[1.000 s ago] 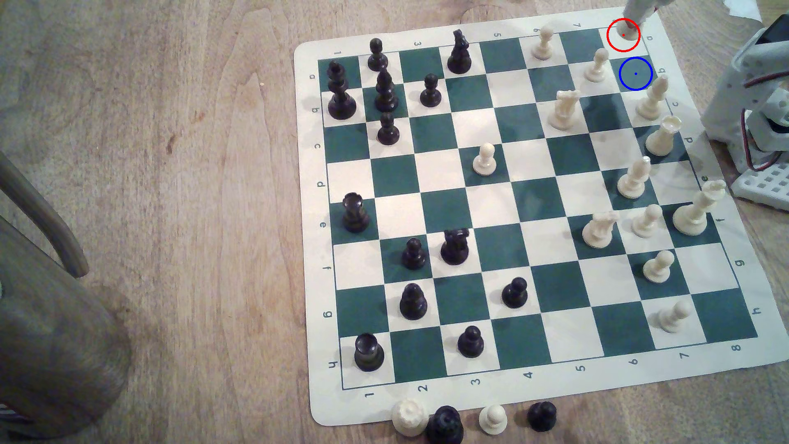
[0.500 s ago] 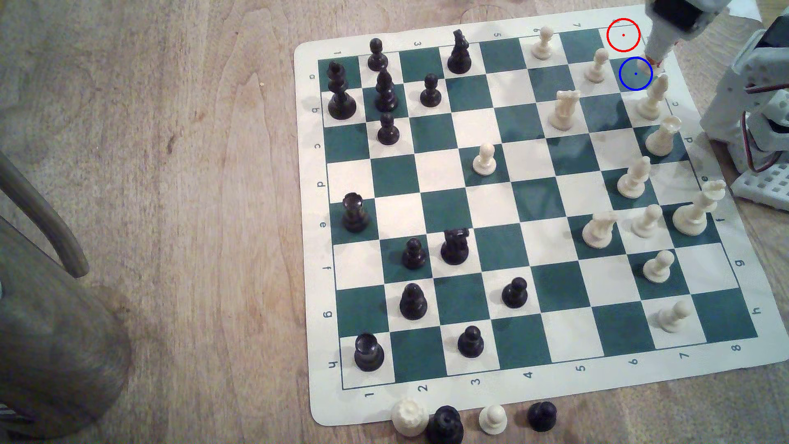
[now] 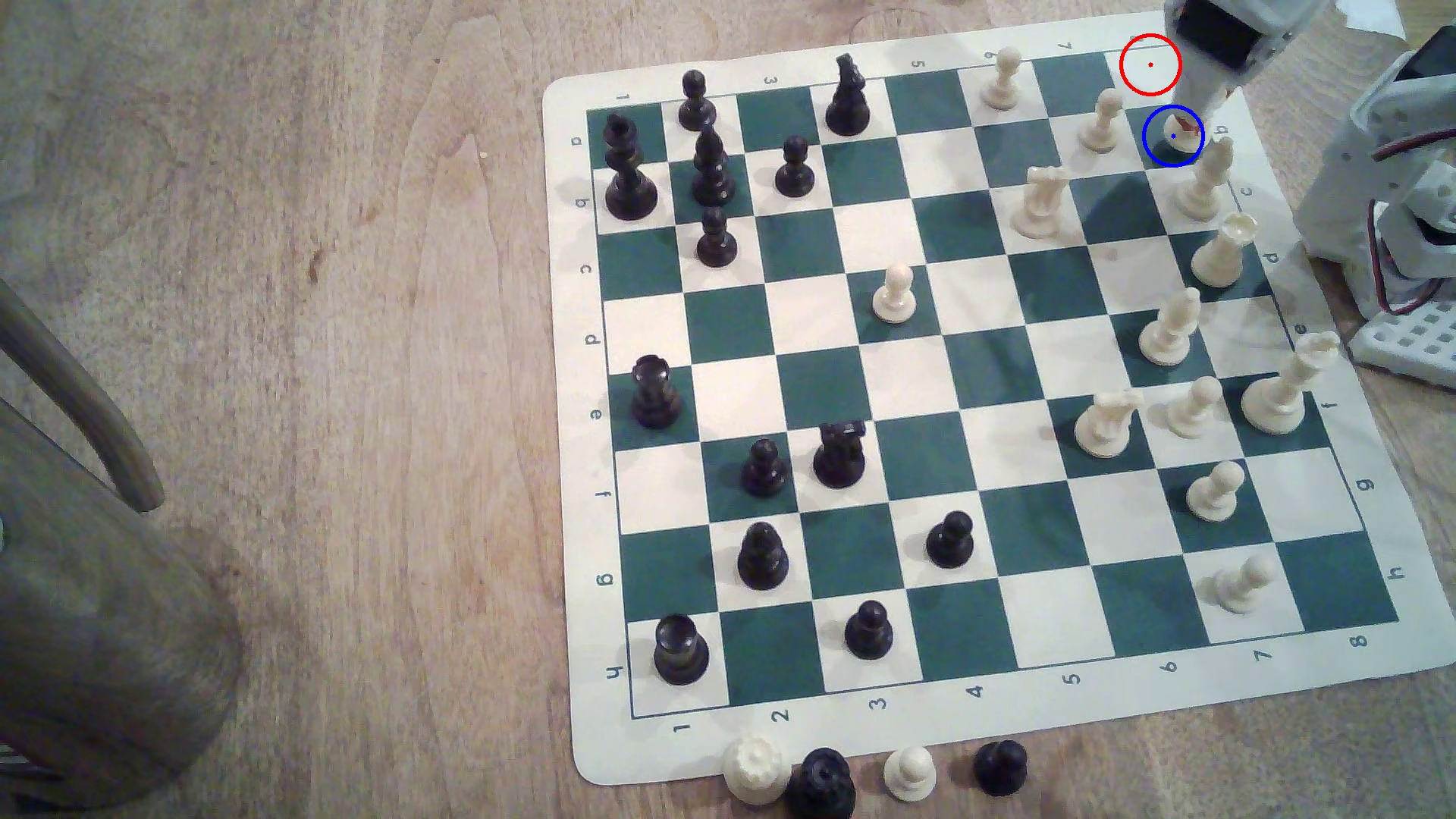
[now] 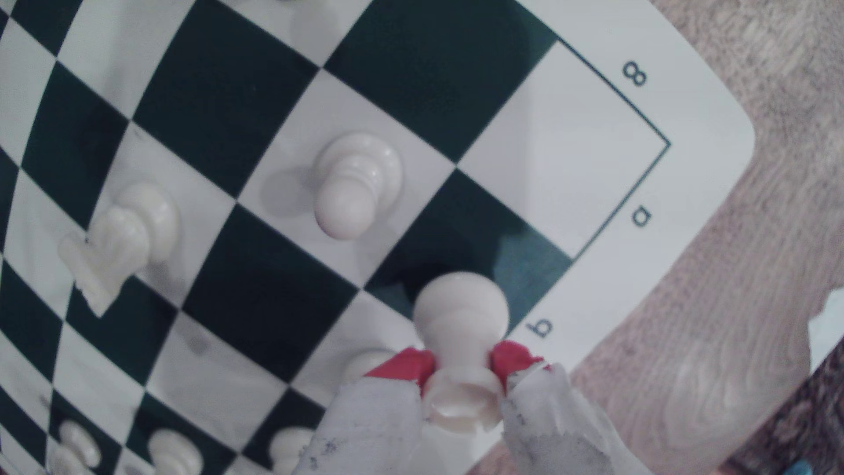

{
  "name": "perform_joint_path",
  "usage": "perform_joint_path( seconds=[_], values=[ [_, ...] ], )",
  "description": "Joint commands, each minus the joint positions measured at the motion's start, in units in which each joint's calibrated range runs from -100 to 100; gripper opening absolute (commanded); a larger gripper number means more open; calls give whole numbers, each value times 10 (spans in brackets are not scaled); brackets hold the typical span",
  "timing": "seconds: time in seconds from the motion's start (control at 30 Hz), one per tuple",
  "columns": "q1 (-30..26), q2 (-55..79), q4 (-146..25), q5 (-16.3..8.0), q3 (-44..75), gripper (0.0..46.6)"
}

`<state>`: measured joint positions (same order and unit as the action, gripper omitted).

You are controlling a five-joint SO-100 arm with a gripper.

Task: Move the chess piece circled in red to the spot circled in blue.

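Note:
The cream rook (image 3: 1182,128) sits inside the blue-ringed dark green square (image 3: 1160,148) at the board's far right corner in the exterior view. My gripper (image 3: 1191,116) comes down on it from above and is shut on its body. In the wrist view the red-tipped fingers (image 4: 406,367) pinch the rook (image 4: 461,310) below its cup top. Its round base is over the green square (image 4: 530,269) beside the letter b. Whether the base touches the board I cannot tell. The red-ringed white square (image 3: 1142,75) is bare.
A cream pawn (image 3: 1101,122) stands one square to the exterior view's left of the blue ring, and a cream bishop (image 3: 1204,181) stands just in front of it. The arm's base (image 3: 1402,205) is off the board's right edge. Several captured pieces (image 3: 867,776) lie along the front edge.
My gripper carried the rook off the red-ringed square, passed along the board's right edge, and now holds it down inside the blue ring.

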<state>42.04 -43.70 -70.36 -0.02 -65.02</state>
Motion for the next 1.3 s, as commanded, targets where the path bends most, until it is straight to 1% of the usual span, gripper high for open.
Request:
perform_joint_path(
  seconds=[0.0, 0.8, 0.87, 0.9, 1.0, 1.07, 1.17, 1.2, 1.27],
  values=[
    [6, 6, 13, 1, 7, 16],
    [24, 55, 53, 5, 0, 22],
    [24, 56, 56, 5, 0, 60],
    [24, 57, 57, 5, 0, 70],
    [25, 57, 58, 5, 0, 137],
    [31, 49, 65, 9, -2, 207],
    [41, 19, 81, 15, -19, 275],
    [43, 6, 86, 16, -22, 282],
    [43, 2, 84, 16, -17, 280]
  ],
)
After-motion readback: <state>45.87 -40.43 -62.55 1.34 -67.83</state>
